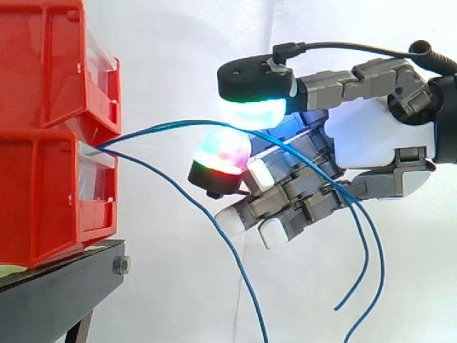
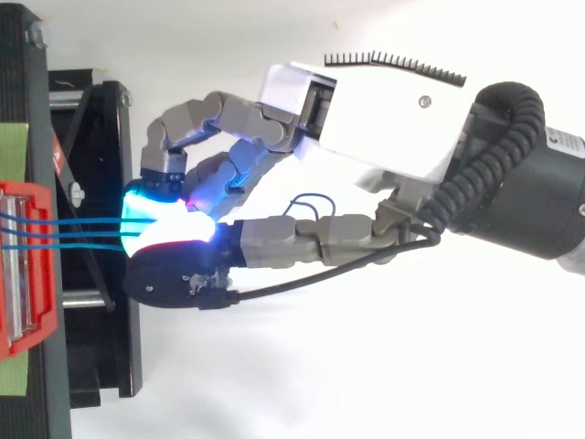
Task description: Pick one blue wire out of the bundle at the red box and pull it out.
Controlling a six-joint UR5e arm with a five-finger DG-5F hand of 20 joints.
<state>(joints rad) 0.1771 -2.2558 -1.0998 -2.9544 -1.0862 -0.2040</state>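
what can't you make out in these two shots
- Where the blue wires start: side view, the red bin's wall hides it.
- Whether the hand grips a wire: top view, its glow washes out the contact.
- One wire's lower end: side view, cut off by the bottom edge.

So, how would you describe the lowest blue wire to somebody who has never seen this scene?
Find the lower red bin on the left of the side view. From its front the lowest blue wire slopes down at once and hangs below the hand. The other blue wires instead arch upward and are pinched between the hand's glowing pads.
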